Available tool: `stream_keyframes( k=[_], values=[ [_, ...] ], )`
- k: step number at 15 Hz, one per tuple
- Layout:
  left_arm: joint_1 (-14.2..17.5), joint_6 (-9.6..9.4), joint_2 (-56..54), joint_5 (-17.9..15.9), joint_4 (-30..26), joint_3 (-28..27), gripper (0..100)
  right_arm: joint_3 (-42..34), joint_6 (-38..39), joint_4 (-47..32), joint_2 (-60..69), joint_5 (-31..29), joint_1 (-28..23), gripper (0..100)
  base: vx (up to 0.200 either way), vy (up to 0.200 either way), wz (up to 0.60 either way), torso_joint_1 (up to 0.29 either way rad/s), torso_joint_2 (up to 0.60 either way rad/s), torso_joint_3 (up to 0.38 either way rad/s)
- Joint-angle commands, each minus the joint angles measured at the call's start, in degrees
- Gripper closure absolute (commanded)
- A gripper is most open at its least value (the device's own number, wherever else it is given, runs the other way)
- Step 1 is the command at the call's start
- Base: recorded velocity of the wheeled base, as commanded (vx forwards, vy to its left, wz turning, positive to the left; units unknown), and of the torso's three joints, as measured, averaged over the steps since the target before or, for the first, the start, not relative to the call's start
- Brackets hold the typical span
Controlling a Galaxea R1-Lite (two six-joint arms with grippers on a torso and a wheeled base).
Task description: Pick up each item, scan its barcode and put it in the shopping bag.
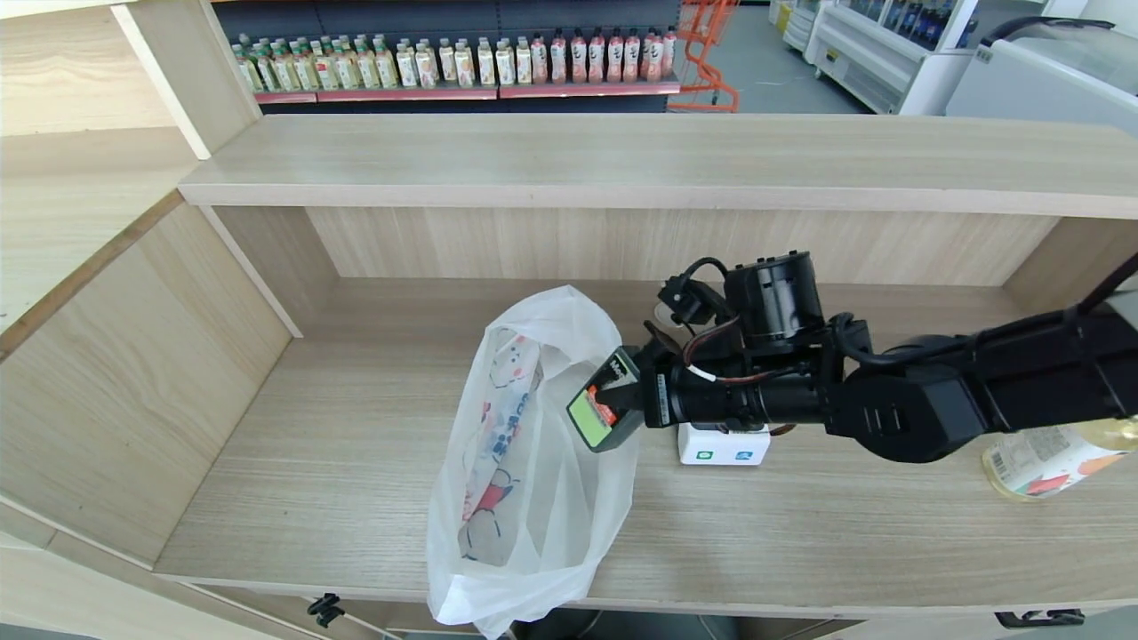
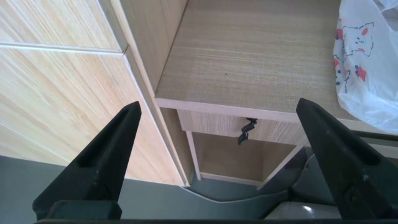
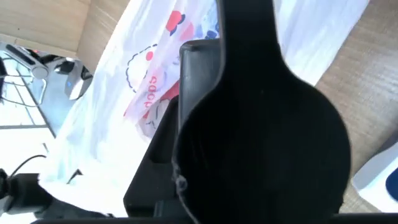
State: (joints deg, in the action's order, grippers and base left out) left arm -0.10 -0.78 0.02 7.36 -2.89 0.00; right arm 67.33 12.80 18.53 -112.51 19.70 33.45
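A white plastic shopping bag (image 1: 524, 471) with a printed cartoon stands open near the counter's front edge; it also appears in the right wrist view (image 3: 155, 81) and the left wrist view (image 2: 367, 68). My right gripper (image 1: 615, 397) is shut on a small dark box with a green label (image 1: 594, 416), held at the bag's open right rim, just above the counter. A white barcode scanner box (image 1: 722, 444) sits under my right wrist. My left gripper (image 2: 219, 106) hangs open and holds nothing, above and in front of the counter's left front corner.
A drink bottle (image 1: 1049, 458) lies at the counter's right edge, partly behind my right arm. The wooden counter (image 1: 800, 524) has a raised back ledge (image 1: 622, 160) and a slanted side wall (image 1: 133, 382) on the left. A drawer sits under the front edge (image 2: 249, 127).
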Motion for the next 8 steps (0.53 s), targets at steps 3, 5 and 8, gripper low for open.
stream_keyframes(
  k=[3,5,8],
  values=[
    [0.01,-0.01,-0.02,0.02,-0.01,0.0,0,0.96,-8.14,3.62,-5.18,-0.19,-0.23,100,0.0,0.0,0.0,0.0,0.0,0.0],
    [0.01,-0.01,-0.02,0.11,-0.01,0.0,0,1.31,-16.05,5.46,-6.76,-0.28,-0.4,100,0.0,0.0,0.0,0.0,0.0,0.0],
    [0.01,-0.01,-0.02,0.11,-0.01,0.0,0,2.02,-22.56,7.75,-8.69,-0.19,-0.4,100,0.0,0.0,0.0,0.0,0.0,0.0]
  ],
)
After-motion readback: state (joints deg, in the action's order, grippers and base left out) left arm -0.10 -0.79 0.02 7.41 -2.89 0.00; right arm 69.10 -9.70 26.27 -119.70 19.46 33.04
